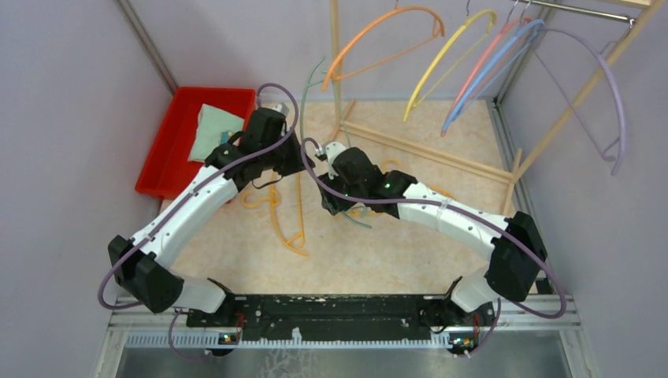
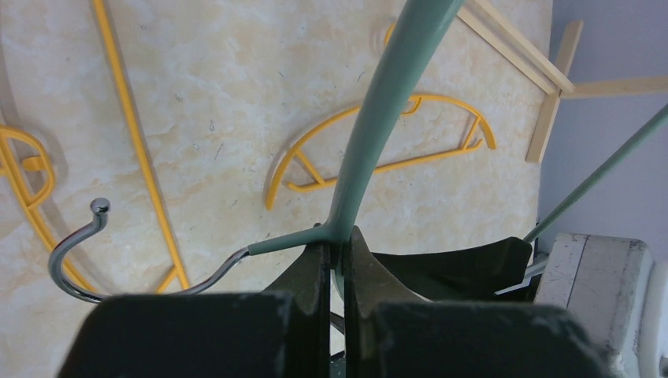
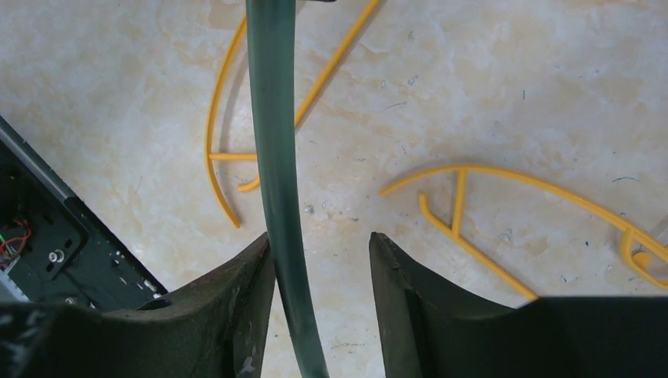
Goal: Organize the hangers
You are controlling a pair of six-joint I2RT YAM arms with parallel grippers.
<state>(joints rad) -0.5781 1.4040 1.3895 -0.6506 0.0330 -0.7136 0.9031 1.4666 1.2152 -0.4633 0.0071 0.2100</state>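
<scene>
A green hanger [image 2: 386, 94] is held up off the table, and my left gripper [image 2: 339, 240] is shut on it right where its metal hook [image 2: 79, 260] joins the body. From above, the green hanger [image 1: 309, 87] shows as a thin line rising toward the rack. My right gripper [image 3: 319, 240] is open around one arm of the same green hanger [image 3: 272, 118]. The bar lies against the left finger, with a gap to the right finger. Yellow hangers [image 1: 276, 213] lie on the table below both grippers. Orange [image 1: 386, 31], yellow [image 1: 449, 55], blue and pink [image 1: 488, 71] and lavender [image 1: 606, 94] hangers hang on the rack.
The wooden rack's base poles [image 1: 425, 150] cross the table behind the grippers. A red bin [image 1: 185, 134] with a pale cloth [image 1: 213, 130] stands at the back left. The two wrists are close together at mid-table. Grey walls close in both sides.
</scene>
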